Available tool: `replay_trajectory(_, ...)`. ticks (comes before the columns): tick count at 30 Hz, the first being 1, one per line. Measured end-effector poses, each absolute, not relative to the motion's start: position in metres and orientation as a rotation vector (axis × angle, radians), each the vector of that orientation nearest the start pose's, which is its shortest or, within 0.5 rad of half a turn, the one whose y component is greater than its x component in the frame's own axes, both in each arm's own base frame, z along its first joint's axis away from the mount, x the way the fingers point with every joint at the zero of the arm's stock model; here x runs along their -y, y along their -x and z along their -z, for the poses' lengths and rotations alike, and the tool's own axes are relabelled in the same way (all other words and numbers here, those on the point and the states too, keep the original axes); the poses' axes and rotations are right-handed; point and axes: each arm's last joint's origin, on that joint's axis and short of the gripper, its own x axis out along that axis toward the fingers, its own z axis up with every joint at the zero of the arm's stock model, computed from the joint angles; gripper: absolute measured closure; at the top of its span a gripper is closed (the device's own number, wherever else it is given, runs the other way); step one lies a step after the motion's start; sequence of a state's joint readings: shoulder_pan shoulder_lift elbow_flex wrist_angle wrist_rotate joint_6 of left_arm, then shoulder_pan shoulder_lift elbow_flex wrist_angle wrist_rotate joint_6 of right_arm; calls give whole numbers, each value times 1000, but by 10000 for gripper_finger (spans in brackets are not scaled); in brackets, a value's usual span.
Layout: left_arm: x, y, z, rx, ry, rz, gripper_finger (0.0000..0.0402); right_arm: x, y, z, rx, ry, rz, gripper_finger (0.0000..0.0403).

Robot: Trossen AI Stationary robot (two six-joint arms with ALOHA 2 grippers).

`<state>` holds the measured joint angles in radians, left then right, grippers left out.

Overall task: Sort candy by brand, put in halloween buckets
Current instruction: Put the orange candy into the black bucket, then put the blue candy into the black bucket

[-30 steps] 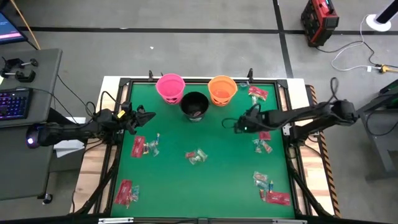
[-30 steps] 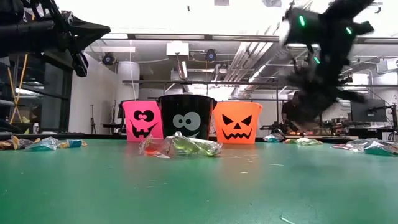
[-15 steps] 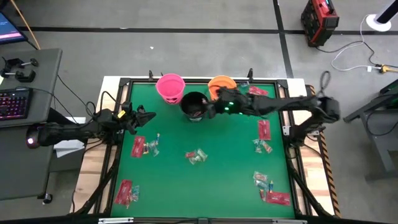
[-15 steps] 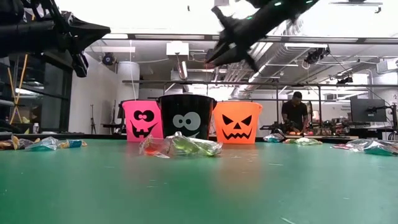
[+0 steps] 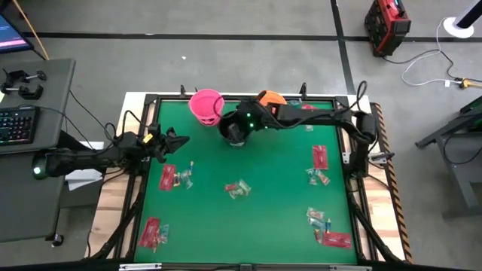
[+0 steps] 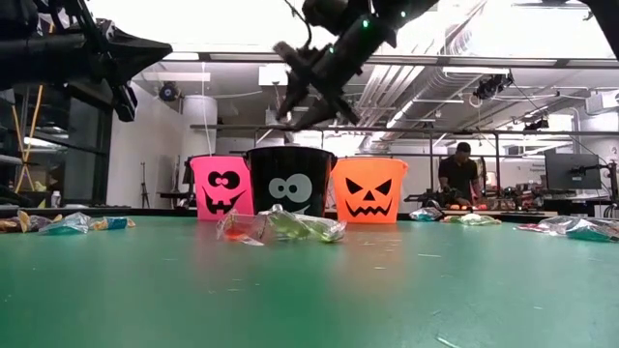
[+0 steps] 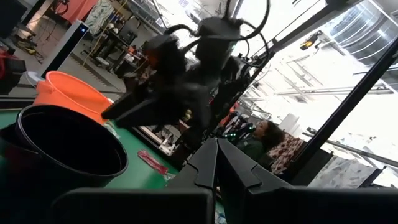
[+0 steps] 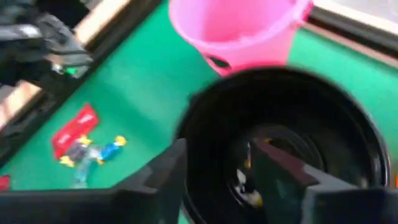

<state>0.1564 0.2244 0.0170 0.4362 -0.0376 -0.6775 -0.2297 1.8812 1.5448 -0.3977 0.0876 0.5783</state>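
Observation:
Three halloween buckets stand in a row at the table's far edge: pink (image 5: 206,105), black (image 5: 235,129) and orange (image 5: 269,98); my right arm crosses over the orange one. My right gripper (image 8: 217,180) hangs open over the black bucket's mouth (image 8: 280,143), slanting down, with nothing between its fingers. Small candy pieces (image 8: 245,186) lie on that bucket's floor. Candy lies on the green table in clusters (image 5: 175,178), (image 5: 238,189), (image 5: 319,165). My left gripper (image 5: 181,139) waits shut above the table's left edge.
More candy lies near the front corners (image 5: 153,232), (image 5: 329,229), and a cluster (image 6: 280,227) sits mid-table in front of the buckets. A black frame (image 5: 143,173) rims the table. A person (image 6: 461,174) stands in the room behind.
My right gripper has swept from the table's right middle toward the far left, rising and rolling, first over the orange bucket and then to above the black bucket. Its fingers have spread apart there. My left arm has kept still.

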Motion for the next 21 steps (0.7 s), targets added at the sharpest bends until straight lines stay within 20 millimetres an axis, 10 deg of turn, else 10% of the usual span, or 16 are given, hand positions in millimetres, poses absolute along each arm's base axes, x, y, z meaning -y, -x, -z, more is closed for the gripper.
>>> replay_trajectory(5, -18, -107, -192, 286, 659, -108, 402, 92, -404, -298, -733, -559, 240, 163)
replay_trajectory(10, -18, -107, -192, 285, 659, -108, 402, 41, -368, -328, -951, -474, 39, 156)
replay_trajectory(21, -18, -108, -192, 279, 659, -110, 401, -115, -251, -279, -1505, -634, -10, 155)
